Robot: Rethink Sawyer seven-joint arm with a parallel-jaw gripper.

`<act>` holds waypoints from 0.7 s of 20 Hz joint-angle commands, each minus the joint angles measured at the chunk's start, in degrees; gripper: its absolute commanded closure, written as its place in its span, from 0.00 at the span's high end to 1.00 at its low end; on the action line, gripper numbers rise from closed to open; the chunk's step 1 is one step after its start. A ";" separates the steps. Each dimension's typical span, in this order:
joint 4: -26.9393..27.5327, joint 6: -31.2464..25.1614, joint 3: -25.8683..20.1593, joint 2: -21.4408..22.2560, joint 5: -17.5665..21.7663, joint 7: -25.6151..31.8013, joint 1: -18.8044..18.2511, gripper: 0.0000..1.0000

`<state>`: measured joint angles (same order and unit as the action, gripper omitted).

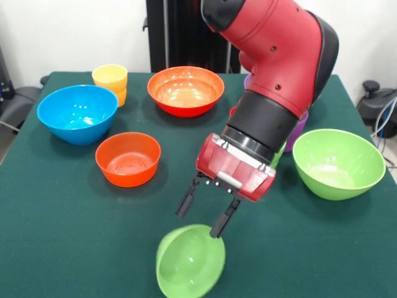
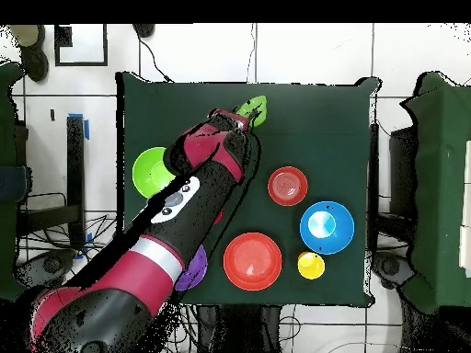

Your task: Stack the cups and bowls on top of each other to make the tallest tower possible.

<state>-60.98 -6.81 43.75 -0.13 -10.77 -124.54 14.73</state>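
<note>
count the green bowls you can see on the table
2. A large light-green plastic bowl sits upright at the right of the front view. A small light-green plastic bowl is tilted on its side at the near edge, under the gripper. The arm may hide others.

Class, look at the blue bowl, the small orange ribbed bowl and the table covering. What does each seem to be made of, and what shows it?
Blue bowl: probably glossy plastic; bright highlights sit on its smooth inside.
Small orange ribbed bowl: likely the same shiny plastic, with fine moulded rings inside.
Table covering: seemingly dark green cloth or felt; it looks matte, with no reflections.
</note>
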 commanded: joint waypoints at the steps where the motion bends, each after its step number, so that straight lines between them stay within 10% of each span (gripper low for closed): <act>1: -3.87 -0.20 -8.23 -0.15 2.74 -4.39 0.90 1.00; 14: -3.72 -2.35 -7.46 0.61 3.36 -2.76 1.06 1.00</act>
<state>-62.27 -6.81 43.75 0.65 -10.77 -124.54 15.06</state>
